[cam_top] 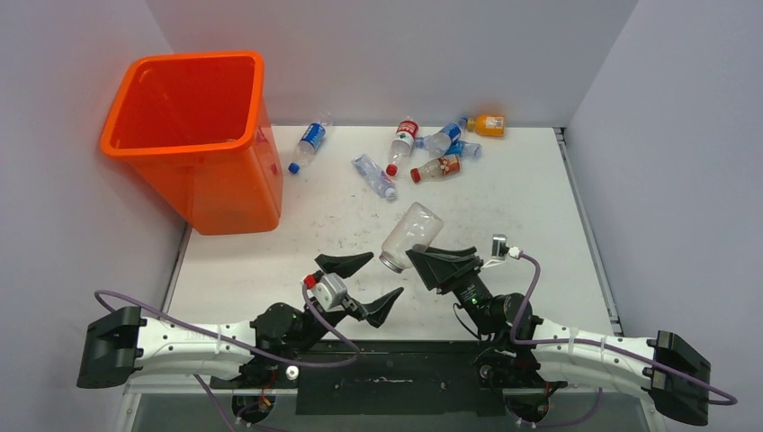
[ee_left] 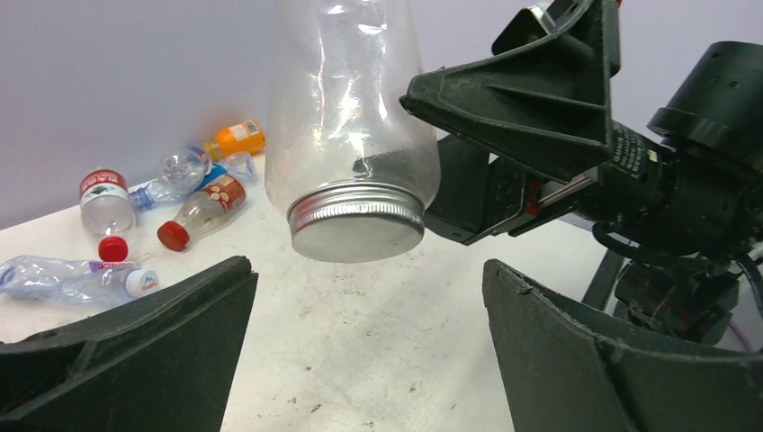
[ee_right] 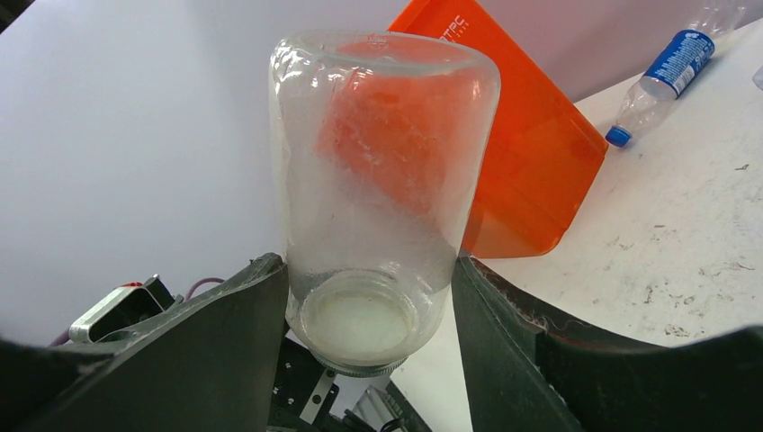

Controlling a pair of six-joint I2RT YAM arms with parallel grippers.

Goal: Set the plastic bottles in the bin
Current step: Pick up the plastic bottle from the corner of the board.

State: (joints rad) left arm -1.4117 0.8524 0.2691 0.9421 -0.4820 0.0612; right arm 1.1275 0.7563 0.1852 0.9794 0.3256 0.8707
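right gripper (ee_right: 369, 310): fingers (ee_right: 229, 346) pinch the clear wide jar with a silver screw lid (cam_top: 411, 234) around its body, above the lid. Lid end points down, base up and tilted toward the far side. It is off the white scuffed table (cam_top: 513, 207). Only a hazy film on the walls shows inside the jar.

left gripper (cam_top: 369, 284): fingers spread wide, gripping nothing. It sits just near-left of the lid, not touching it.

tall square bright-orange plastic bin (cam_top: 225, 184): upright at the far-left corner of the table, top open. From above only orange walls show inside; can't make out the floor.

Small plastic bottles lie on their sides along the far edge:
- blue-labelled bottle (cam_top: 310, 142), nearest the bin
- crumpled clear bottle (cam_top: 373, 175)
- red-capped, red-labelled bottle (cam_top: 402, 144)
- a touching cluster to the right, ending in the orange bottle (cam_top: 487, 124); the bottles in it overlap and are hard to tell apart

Hidden or cut off: the left wrist view crops the jar's base. In the right wrist view the jar covers part of the bin, which shows through it as an orange blur.

Room: bare tabletop lies between the grippers and the bin. Walls run close along the left, back and right.
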